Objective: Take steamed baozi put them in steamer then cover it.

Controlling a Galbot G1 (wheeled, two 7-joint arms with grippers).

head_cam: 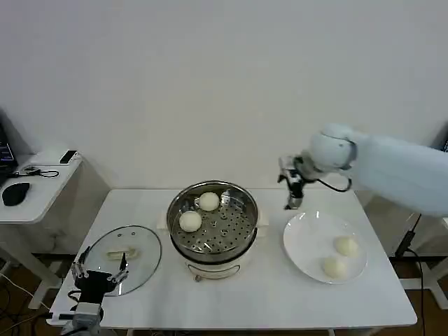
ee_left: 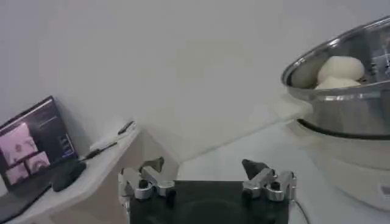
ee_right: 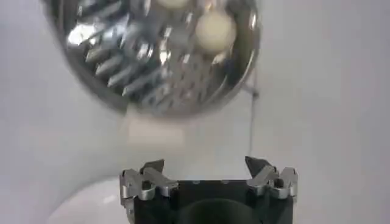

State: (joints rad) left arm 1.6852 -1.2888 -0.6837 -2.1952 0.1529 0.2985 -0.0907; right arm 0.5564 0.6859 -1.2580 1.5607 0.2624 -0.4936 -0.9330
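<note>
Head view: white table (head_cam: 238, 294) carries steamer (head_cam: 213, 222) at centre holding two baozi (head_cam: 190, 221), cover (head_cam: 122, 258) near left edge, plate (head_cam: 323, 246) right with two baozi; wrist views: left gripper (ee_left: 207, 178) and right gripper (ee_right: 208, 176) jaws apart, empty.

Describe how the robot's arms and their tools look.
The right arm is a smooth pale bluish-white shell with a rounded joint and a thin black cable looping near the wrist. The right tool and left tool match: a black body carrying two silvery metal fingers with dark, pointed tips.
</note>
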